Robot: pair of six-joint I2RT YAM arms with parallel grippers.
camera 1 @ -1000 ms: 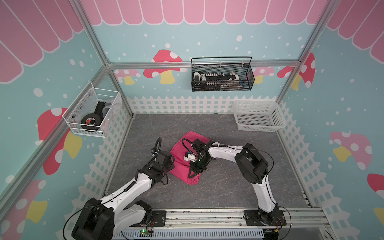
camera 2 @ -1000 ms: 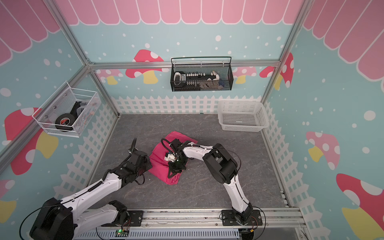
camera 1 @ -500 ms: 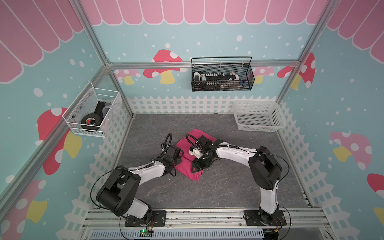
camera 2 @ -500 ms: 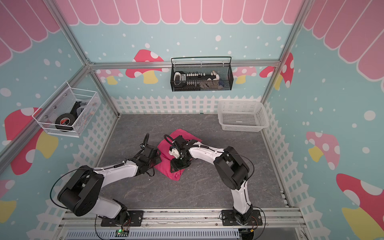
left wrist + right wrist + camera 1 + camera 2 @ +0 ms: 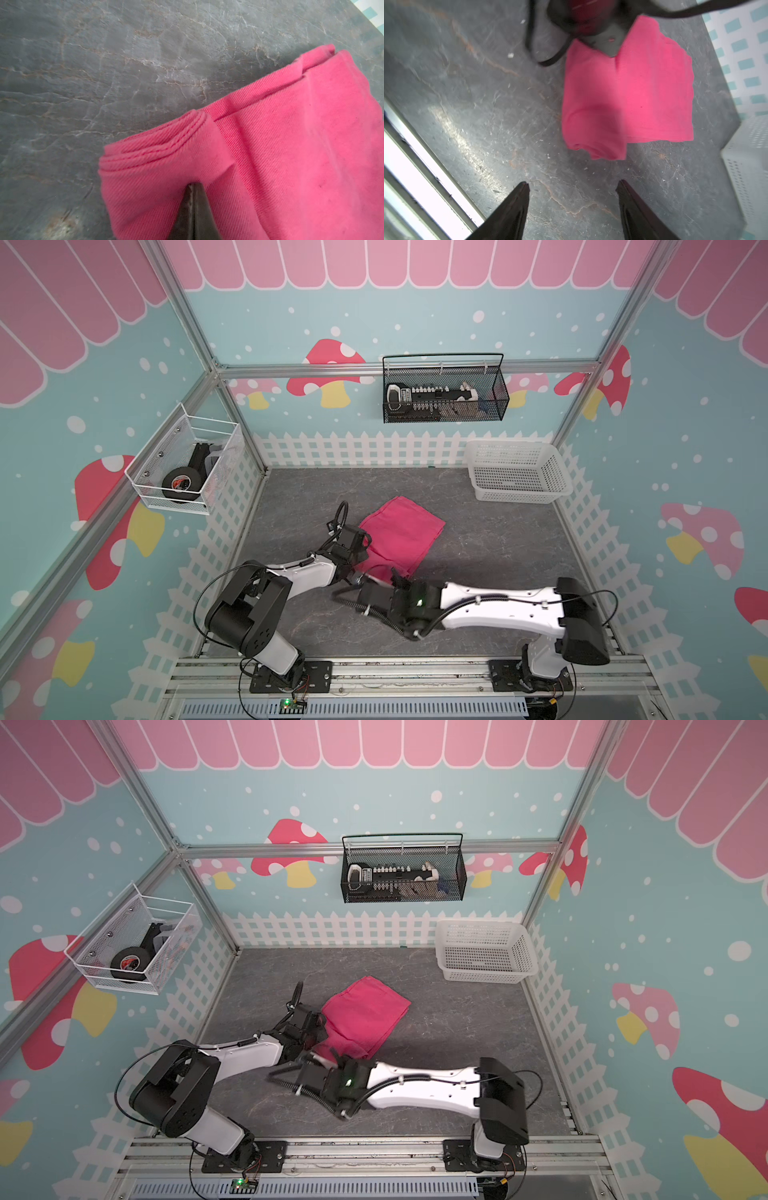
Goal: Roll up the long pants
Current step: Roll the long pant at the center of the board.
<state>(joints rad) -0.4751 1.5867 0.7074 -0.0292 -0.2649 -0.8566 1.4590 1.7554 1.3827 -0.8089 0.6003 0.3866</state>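
The long pants [image 5: 401,533] [image 5: 365,1013] lie as a folded hot-pink bundle in the middle of the grey floor, with a thicker rolled end [image 5: 593,133] toward the front. My left gripper [image 5: 360,548] [image 5: 318,1029] is at the bundle's left edge. Seen from the left wrist, it [image 5: 192,185] is shut, and the cloth [image 5: 291,145] puckers around its tip. My right gripper [image 5: 376,576] [image 5: 572,182] hangs open over bare floor just in front of the pants, with nothing between its fingers.
A white plastic basket [image 5: 517,472] stands at the back right corner. A black wire basket [image 5: 444,393] hangs on the back wall and a white wire one with tape rolls [image 5: 187,468] on the left wall. White picket fencing rings the floor; a metal rail [image 5: 425,166] runs along the front.
My right gripper has opened, let go of the pants and drawn back toward the front. My left gripper moved right along the cloth's left edge. The bundle now lies flatter and farther back.
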